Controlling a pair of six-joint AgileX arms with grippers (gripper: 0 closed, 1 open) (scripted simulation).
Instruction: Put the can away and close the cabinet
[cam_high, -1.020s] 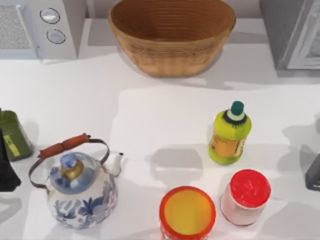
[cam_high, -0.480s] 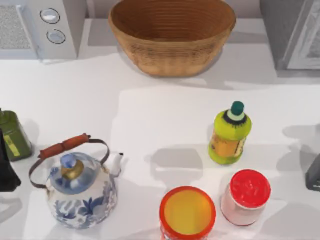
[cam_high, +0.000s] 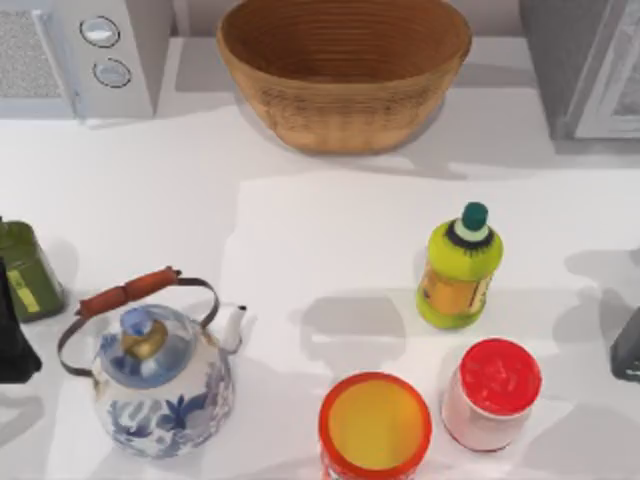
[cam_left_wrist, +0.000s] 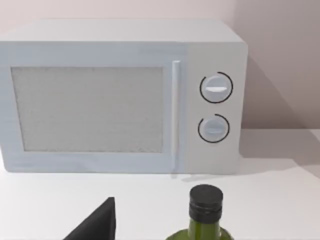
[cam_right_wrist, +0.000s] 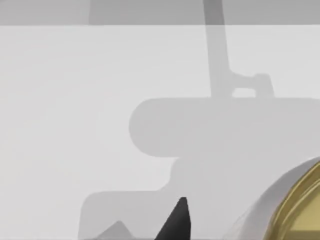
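A can (cam_high: 375, 425) with orange walls and a yellow top stands at the table's front edge, just right of the middle. The grey cabinet (cam_high: 560, 60) stands at the back right, and its pale panelled door (cam_high: 615, 75) sits at an angle. My left gripper (cam_high: 14, 345) rests at the table's left edge beside a green bottle (cam_high: 28, 270). My right gripper (cam_high: 628, 345) sits at the right edge, well apart from the can. In the right wrist view a round white-sided thing with a gold top (cam_right_wrist: 300, 210) lies close by; I cannot tell what it is.
A wicker basket (cam_high: 345, 70) stands at the back middle and a microwave (cam_high: 75, 55) at the back left. A blue-and-white kettle (cam_high: 160, 380) is at the front left. A yellow-green bottle (cam_high: 460, 268) and a red-lidded jar (cam_high: 492, 392) stand right of the can.
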